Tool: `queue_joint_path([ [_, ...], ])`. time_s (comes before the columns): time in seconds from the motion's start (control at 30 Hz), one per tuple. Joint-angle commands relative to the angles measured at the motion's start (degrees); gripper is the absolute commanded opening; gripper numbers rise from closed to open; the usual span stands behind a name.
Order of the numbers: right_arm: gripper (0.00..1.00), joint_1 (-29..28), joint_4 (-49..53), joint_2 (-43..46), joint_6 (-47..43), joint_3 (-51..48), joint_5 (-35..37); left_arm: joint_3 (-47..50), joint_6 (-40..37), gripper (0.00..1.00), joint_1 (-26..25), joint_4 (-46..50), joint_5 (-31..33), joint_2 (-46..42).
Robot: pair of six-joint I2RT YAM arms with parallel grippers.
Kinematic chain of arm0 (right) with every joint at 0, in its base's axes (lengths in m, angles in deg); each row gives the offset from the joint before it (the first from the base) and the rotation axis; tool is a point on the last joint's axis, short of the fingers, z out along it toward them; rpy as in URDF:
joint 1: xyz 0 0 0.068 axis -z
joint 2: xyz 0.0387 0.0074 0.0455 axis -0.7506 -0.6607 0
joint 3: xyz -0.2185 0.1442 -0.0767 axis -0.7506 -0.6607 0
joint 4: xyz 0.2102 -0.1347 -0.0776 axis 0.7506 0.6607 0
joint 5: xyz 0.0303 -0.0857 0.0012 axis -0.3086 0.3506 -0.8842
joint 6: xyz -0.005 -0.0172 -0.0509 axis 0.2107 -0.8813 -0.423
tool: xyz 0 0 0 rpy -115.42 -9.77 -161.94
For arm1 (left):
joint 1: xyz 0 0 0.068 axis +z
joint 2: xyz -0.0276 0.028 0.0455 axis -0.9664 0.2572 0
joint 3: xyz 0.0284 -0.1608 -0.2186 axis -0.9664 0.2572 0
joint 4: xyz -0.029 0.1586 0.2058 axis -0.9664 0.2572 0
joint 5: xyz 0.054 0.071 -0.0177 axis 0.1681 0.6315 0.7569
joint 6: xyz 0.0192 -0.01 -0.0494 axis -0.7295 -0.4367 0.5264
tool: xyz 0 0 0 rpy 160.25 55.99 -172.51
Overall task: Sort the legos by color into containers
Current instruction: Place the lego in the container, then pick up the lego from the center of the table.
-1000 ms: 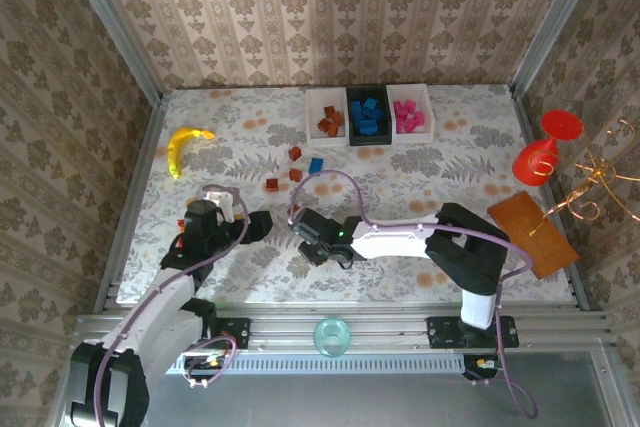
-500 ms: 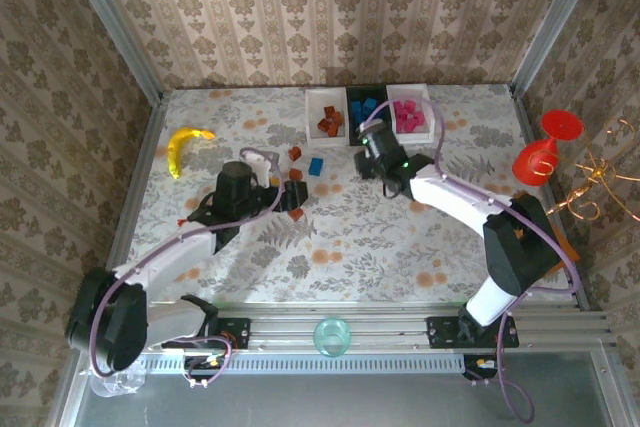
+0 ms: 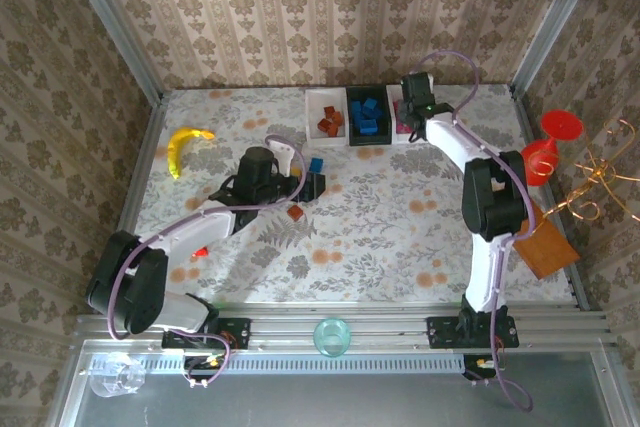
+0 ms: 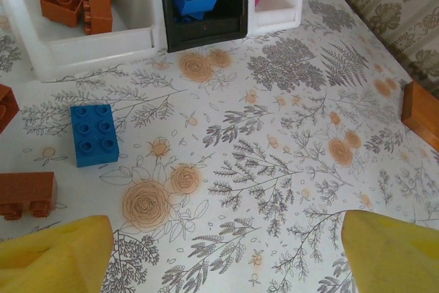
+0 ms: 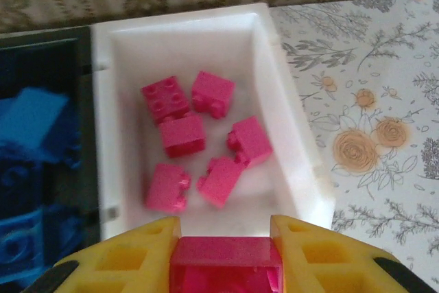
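While the right jaws, closed on a magenta brick [image 5: 226, 269], hang at the near rim of the white tray [image 5: 291, 121] holding six magenta bricks [image 5: 182, 135] ahead, the left jaws stand wide apart over open worktop [image 4: 288, 142], a six-stud blue brick [image 4: 94, 134] lying ahead to their left.

Overhead, light is bright and even, with soft shadows beside the left arm [image 3: 185, 235] on the bench [image 3: 420, 217]. The left wrist picture is crisp, save the yellow fingers [image 4: 55, 259] of the left pincer [image 4: 223, 259], blurred at the lower corners. The right wrist picture is softer: white tray [image 5: 278, 94] washed out, black tray [image 5: 41, 60] murky.
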Motion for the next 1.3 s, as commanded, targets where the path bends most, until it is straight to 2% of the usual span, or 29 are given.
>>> queue_joint_path([
  [0.0, 0.35, 0.7, 5.6, -4.5, 0.8, 7.0, 2.5, 0.9, -3.5, 0.88, -0.6, -1.2, 1.1, -2.3],
  [0.2, 0.4, 2.2, 8.0, -8.5, 0.5, 12.8, 3.5, 2.0, -4.4, 0.88, -1.0, -1.5, 2.0, -3.2],
  [0.37, 0.53, 2.3, 8.9, -8.1, 0.2, 13.8, 3.2, 2.5, -4.1, 0.89, -0.9, -1.2, 3.1, -3.0],
  [0.5, 0.63, 1.3, 8.2, -4.3, 0.0, 10.9, 0.9, 2.8, -3.7, 0.9, -0.6, -0.2, 5.3, -3.4],
  [0.67, 0.71, -5.1, 0.4, 6.1, -1.6, -3.5, -4.8, 5.7, -1.0, 0.92, 2.7, -1.6, 6.9, -5.3],
  [0.83, 0.78, -13.6, -4.3, 13.8, -2.8, -14.7, -8.9, 8.9, 5.0, 0.91, 9.9, -4.7, 3.3, -5.8],
  [0.9, 0.79, -16.3, -5.6, 15.4, -2.7, -17.5, -11.5, 9.2, 5.6, 0.91, 10.9, -4.8, 3.6, -5.4],
  [1.03, 0.82, -20.6, -5.6, 14.6, -1.7, -18.7, -14.5, 9.1, 6.3, 0.9, 11.6, -4.3, 4.5, -3.7],
  [1.27, 0.81, -24.1, -2.2, 5.7, 5.7, -11.0, -10.8, 9.7, 5.7, 0.9, 12.3, -3.5, 6.1, -5.2],
])
